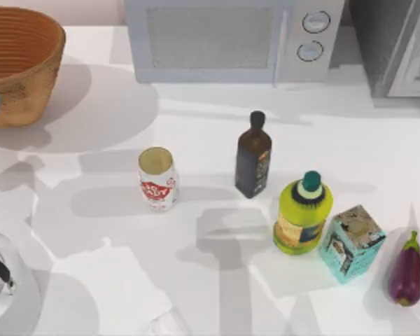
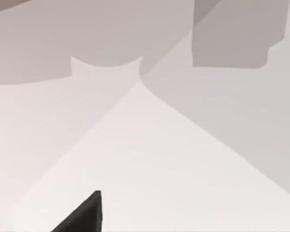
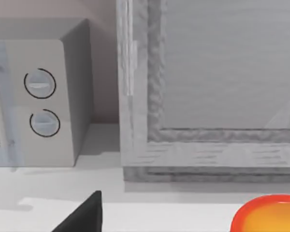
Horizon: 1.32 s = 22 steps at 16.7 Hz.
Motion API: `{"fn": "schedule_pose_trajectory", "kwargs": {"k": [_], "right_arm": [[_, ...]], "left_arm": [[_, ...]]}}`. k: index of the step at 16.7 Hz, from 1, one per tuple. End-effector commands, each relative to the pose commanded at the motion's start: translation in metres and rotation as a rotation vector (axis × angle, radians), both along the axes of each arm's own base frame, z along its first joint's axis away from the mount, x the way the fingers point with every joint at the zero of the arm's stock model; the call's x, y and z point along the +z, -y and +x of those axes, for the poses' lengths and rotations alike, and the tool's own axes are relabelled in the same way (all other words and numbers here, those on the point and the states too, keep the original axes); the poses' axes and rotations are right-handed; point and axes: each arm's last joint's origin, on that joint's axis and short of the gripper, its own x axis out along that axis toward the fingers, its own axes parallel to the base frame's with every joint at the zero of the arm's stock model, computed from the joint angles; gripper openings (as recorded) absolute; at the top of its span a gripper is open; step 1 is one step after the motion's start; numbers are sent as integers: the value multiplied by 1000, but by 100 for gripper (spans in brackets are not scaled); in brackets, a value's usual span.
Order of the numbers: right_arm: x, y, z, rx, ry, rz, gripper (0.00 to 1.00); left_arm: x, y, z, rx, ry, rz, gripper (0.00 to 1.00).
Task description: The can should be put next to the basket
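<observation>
The can (image 1: 157,178) stands upright on the white table left of the middle; it is white with a red logo and a pale gold top. Far to its upper left, at the table's back left corner, sits the large woven basket (image 1: 17,63), well apart from the can. Nothing holds or touches the can. In the left wrist view, one dark fingertip (image 2: 84,215) of my left gripper hangs over bare table. The right wrist view shows a dark fingertip (image 3: 84,215) of my right gripper, facing the back wall.
A dark bottle (image 1: 253,155), a yellow-green bottle (image 1: 302,213), a teal carton (image 1: 351,241) and an eggplant (image 1: 407,269) stand right of the can. A microwave (image 1: 224,38) and a grey appliance (image 3: 208,96) line the back. Part of a silver kettle (image 1: 0,280) shows bottom left.
</observation>
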Motion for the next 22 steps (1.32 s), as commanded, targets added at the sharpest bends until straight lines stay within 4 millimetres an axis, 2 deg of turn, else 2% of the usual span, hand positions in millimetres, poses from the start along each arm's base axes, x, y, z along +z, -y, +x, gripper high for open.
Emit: {"fn": "schedule_pose_trajectory", "kwargs": {"k": [2,15,22], "right_arm": [[0,0,0,0,0,0,100],[0,0,0,0,0,0,100],[0,0,0,0,0,0,100]], "left_arm": [[0,0,0,0,0,0,100],[0,0,0,0,0,0,2],[0,0,0,0,0,0,0]]}}
